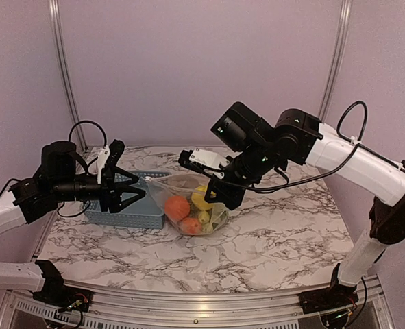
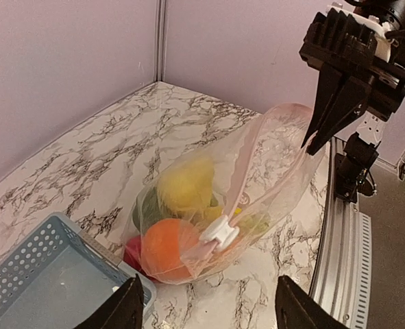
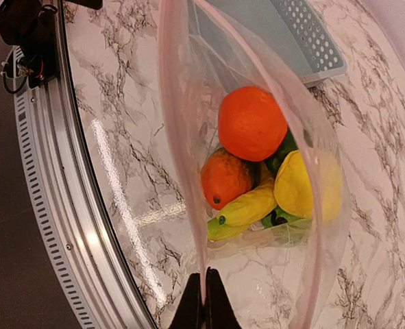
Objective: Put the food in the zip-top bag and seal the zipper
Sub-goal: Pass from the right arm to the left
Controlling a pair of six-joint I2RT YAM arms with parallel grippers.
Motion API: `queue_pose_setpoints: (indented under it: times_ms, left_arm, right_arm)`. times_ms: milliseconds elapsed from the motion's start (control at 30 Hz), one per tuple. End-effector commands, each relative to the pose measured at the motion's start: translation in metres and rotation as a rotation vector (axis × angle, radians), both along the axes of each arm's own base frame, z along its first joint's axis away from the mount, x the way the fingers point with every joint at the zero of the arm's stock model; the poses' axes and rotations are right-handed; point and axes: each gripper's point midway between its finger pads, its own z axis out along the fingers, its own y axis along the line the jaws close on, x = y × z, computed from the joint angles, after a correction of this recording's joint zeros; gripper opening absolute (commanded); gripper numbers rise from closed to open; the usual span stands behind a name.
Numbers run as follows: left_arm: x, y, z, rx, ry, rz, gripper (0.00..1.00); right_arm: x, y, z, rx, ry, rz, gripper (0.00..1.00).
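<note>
Zip-top bag (image 1: 188, 205): pinched at the mouth edge, held up, bottom on table (image 1: 271, 247).
R gripper (image 3: 203, 301): clenched on zipper (image 2: 247, 161), fingers pressed tight together.
L gripper (image 1: 139, 190): released, jaws spread wide, near bag, not touching.
Food: orange (image 3: 251, 123), mango (image 3: 224, 178), banana (image 3: 247, 209), lemon (image 3: 301, 185) piled inside bag.
Basket (image 1: 123, 216): set just beside bag.

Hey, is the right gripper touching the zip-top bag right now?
Touching. The right wrist view shows the right gripper shut on the pinkish mouth edge of the zip-top bag; the left wrist view shows the same pinch.
</note>
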Motion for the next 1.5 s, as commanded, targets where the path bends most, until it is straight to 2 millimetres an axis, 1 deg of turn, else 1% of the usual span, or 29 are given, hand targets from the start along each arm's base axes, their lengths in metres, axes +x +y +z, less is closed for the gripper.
queue_pose_setpoints:
  times_ms: [0,100,200,300,433,633,700,833,1000,1200,1333,1467]
  left_arm:
    - [-0.003,-0.017,-0.017,0.027,-0.036,-0.122,0.65]
    - [0.004,-0.027,-0.020,0.019,-0.070,-0.150,0.62]
    - [0.013,-0.036,-0.019,0.010,-0.094,-0.165,0.57]
    - [0.015,-0.044,-0.020,-0.007,-0.100,-0.194,0.51]
    - [0.017,-0.047,-0.025,-0.001,-0.115,-0.213,0.43]
    - [0.019,-0.051,-0.015,-0.067,-0.155,-0.206,0.32]
    - [0.021,-0.052,-0.010,-0.090,-0.169,-0.206,0.31]
    - [0.024,-0.055,-0.006,-0.116,-0.190,-0.207,0.24]
    - [0.030,-0.057,0.001,-0.144,-0.231,-0.192,0.23]
    - [0.034,-0.062,0.007,-0.160,-0.259,-0.199,0.20]
    - [0.032,-0.066,0.011,-0.181,-0.250,-0.222,0.16]
    - [0.031,-0.067,0.010,-0.186,-0.246,-0.237,0.09]
  right_arm:
    - [0.001,-0.012,0.002,-0.020,-0.011,-0.038,0.00]
    - [0.001,-0.016,0.001,-0.029,-0.011,-0.047,0.00]
    - [0.004,-0.019,0.000,-0.035,-0.011,-0.062,0.00]
    - [0.009,-0.023,-0.002,-0.047,-0.017,-0.086,0.00]
    - [0.024,-0.033,-0.001,-0.057,-0.038,-0.143,0.00]
    - [0.041,-0.043,-0.003,-0.054,-0.016,-0.201,0.00]
    - [0.044,-0.043,-0.004,-0.054,-0.011,-0.209,0.00]
    - [0.048,-0.043,-0.007,-0.052,0.005,-0.219,0.00]
    - [0.049,-0.043,-0.010,-0.043,0.032,-0.219,0.00]
    - [0.051,-0.043,-0.014,-0.044,0.045,-0.224,0.00]
    - [0.054,-0.042,-0.017,-0.048,0.050,-0.227,0.00]
    - [0.057,-0.038,-0.018,-0.045,0.054,-0.230,0.00]
